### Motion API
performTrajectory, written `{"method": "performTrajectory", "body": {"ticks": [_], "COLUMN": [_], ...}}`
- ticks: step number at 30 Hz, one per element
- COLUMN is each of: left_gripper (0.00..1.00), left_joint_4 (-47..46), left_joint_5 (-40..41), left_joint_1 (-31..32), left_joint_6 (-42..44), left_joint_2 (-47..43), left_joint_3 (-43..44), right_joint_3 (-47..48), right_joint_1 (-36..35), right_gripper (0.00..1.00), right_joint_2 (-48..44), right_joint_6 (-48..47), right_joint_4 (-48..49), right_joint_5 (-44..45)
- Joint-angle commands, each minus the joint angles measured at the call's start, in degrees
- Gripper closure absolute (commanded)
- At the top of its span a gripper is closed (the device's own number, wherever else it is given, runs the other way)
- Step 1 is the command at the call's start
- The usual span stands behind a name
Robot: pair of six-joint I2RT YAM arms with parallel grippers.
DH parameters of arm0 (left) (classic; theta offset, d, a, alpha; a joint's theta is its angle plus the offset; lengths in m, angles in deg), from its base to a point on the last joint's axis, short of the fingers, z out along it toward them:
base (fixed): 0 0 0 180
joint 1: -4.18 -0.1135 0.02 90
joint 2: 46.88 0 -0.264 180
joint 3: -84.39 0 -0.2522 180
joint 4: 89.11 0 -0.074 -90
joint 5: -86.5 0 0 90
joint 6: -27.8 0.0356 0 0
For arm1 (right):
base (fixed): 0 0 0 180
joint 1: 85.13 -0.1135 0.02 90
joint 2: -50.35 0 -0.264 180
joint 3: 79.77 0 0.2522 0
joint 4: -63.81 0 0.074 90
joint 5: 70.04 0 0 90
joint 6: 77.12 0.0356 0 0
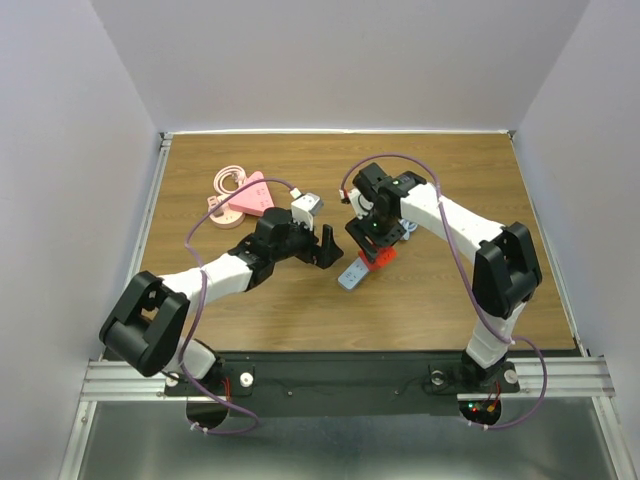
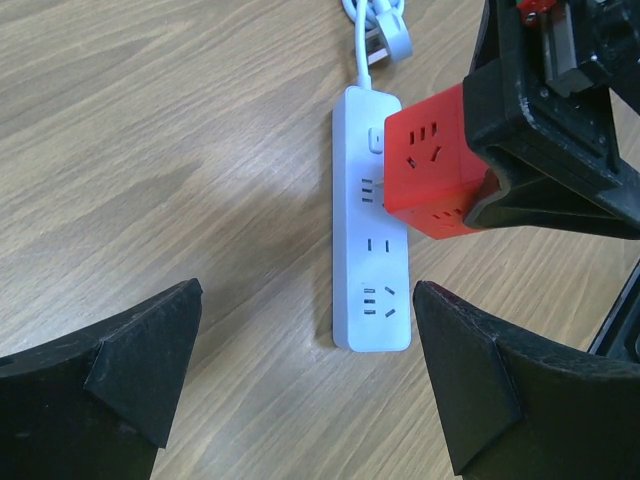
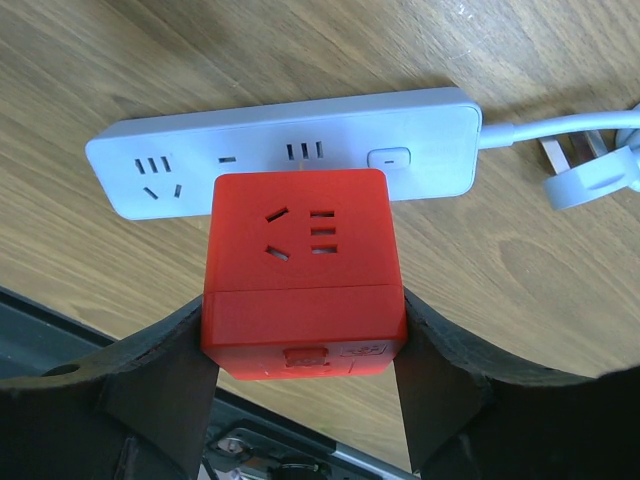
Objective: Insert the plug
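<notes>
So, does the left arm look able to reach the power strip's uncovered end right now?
Probably yes: the left gripper is open, facing the power strip, and its near end lies bare; the right gripper holds the plug farther along.

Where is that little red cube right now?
The red plug is held in the right gripper, poised over the middle of the light blue power strip, near the centre of the table in the top view.

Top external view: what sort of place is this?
Likely a lab robot test cell: a wooden tabletop boxed in by plain white panels, with a left arm and right arm mounted on a metal rail at its near edge.
</notes>
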Motion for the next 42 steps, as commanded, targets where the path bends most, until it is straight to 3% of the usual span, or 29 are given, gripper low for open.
{"method": "performTrajectory", "body": {"ticks": [1, 24, 42], "left_gripper": [0.02, 0.02, 0.02], "left_joint_4": [-2.07, -2.07, -2.07], "left_joint_5": [-1.52, -3.19, -4.16], "left_joint_1": [-0.42, -0.5, -0.51], "left_joint_6": [0.05, 0.58, 1.2], "left_joint_2": [-0.29, 1.03, 0.94], "left_joint_3": [0.46, 0.55, 0.19], "right_joint_3": [0.89, -0.25, 3.88], "right_joint_1": [-0.53, -1.58, -2.2], "right_gripper": [0.99, 0.99, 1.0], "right_joint_2": [1.13, 0.69, 8.16], "right_joint_6": [-0.77, 0.28, -0.07], "right_joint_4": [-0.13, -1.45, -4.0], "right_joint_5": [0.3, 0.3, 0.39]}}
